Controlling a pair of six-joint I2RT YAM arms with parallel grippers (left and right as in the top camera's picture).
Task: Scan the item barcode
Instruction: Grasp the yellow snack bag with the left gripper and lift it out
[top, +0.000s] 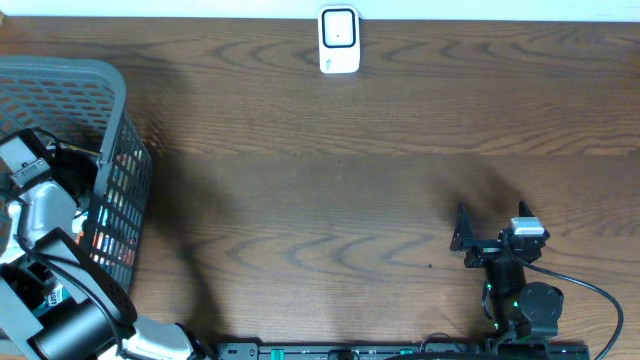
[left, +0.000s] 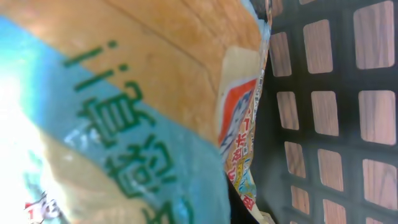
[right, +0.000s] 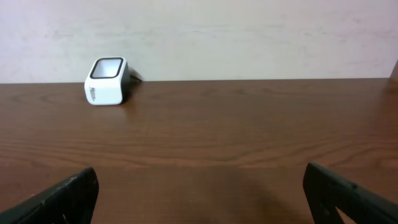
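We see one container, a grey mesh basket (top: 128, 170) at the left end of the tabletop (top: 330, 200). The left arm (top: 45, 215) reaches down into it. In the left wrist view a packet (left: 124, 112), tan with a pale blue band and green characters, fills most of the picture and lies inside the basket, close against the camera. Along its right edge runs a strip of packaging (left: 239, 130) printed red, white and yellow. We cannot tell whether that strip belongs to the same packet or to a second one. Behind it stands the basket's dark grid wall, with wood showing through the holes. From overhead, coloured wrapping shows through the mesh, too small to count.

The left pincer is closed tight, but its fingers are hidden in every view, so we cannot tell whether the packet is between them. The right pincer (right: 202, 186) stands wide and holds nothing, well above the tabletop, facing the scanner (top: 339, 40).

By count: one basket, one white scanner at the far edge, two arms, and at least one packet.
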